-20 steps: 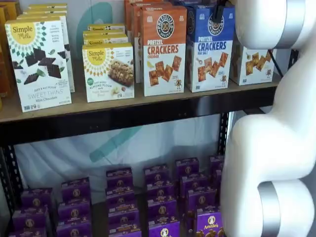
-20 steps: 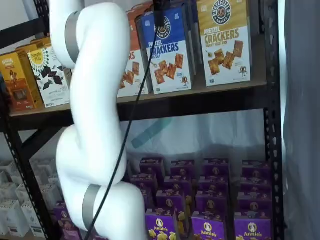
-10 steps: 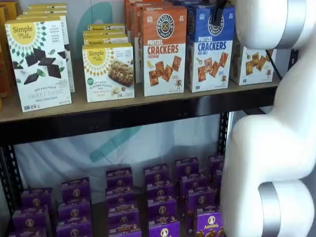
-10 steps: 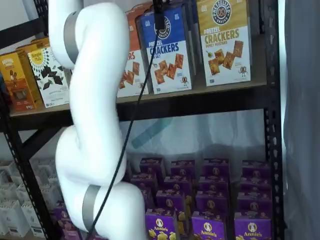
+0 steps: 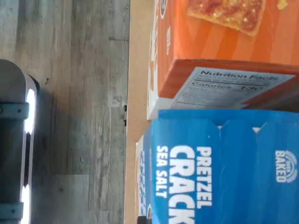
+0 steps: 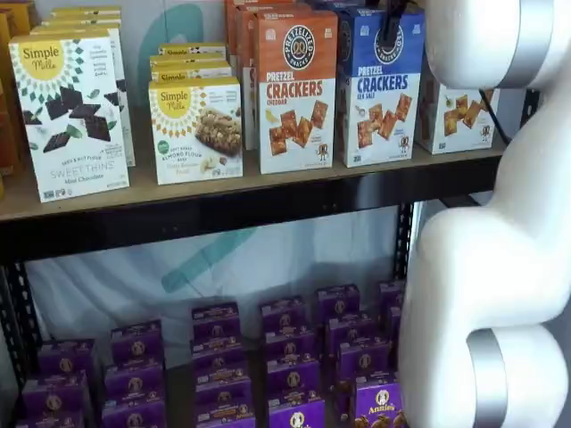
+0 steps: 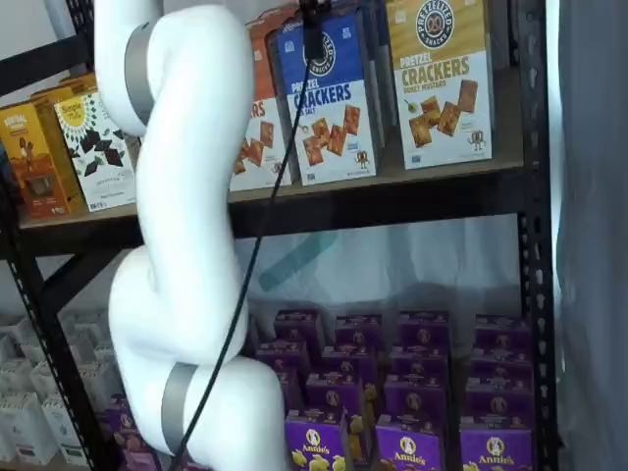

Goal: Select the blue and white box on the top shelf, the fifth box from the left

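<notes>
The tall blue and white box — blue upper half, white lower half, round black logo, the words "PRETZEL CRACKERS SEA SALT" and pictures of brown crackers — stands upright at the front edge of the top shelf, a long tan wooden board with a black metal front rail, toward the shelf's right end. Just beside it on one side stands the orange-topped "CHEDDAR" cracker carton; on its other side, in a shelf view, stands the yellow-topped cracker carton. The black fingers of the pincer hang down from above in front of the blue box's upper half, over its logo, with a black cable trailing down beside them; they show only as one narrow dark shape in both shelf views, so whether they are apart, together or clamped on the box cannot be told. The white arm fills much of both shelf views. The wrist view — turned on its side — shows the blue box's top flaps and front lettering close up, the orange carton's nutrition panel beside it, and grey wood-look floor beyond the shelf edge. Rows of small purple boxes fill the lower shelf.
</notes>
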Tool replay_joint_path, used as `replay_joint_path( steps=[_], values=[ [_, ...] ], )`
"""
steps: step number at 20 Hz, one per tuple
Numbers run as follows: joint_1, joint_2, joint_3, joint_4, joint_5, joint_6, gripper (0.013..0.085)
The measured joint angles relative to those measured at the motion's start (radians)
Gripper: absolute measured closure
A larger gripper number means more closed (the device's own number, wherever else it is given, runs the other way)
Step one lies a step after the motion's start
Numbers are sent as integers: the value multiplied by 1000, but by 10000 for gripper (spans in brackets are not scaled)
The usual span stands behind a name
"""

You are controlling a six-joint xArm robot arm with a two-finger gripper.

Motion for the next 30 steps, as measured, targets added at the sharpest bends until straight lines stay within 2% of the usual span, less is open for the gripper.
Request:
replay_joint_path(
  steps=[5,8,14,23,30],
  values=[
    [-1,-2,0,0,2,-1,330],
    [-4,-7,5,2,1,-2,410],
    [-10,-16,-3,13,38,-1,410],
    [-17,-159,134,6,8,-11,410],
    [-42,-268,230,8,45,-31,410]
  ],
)
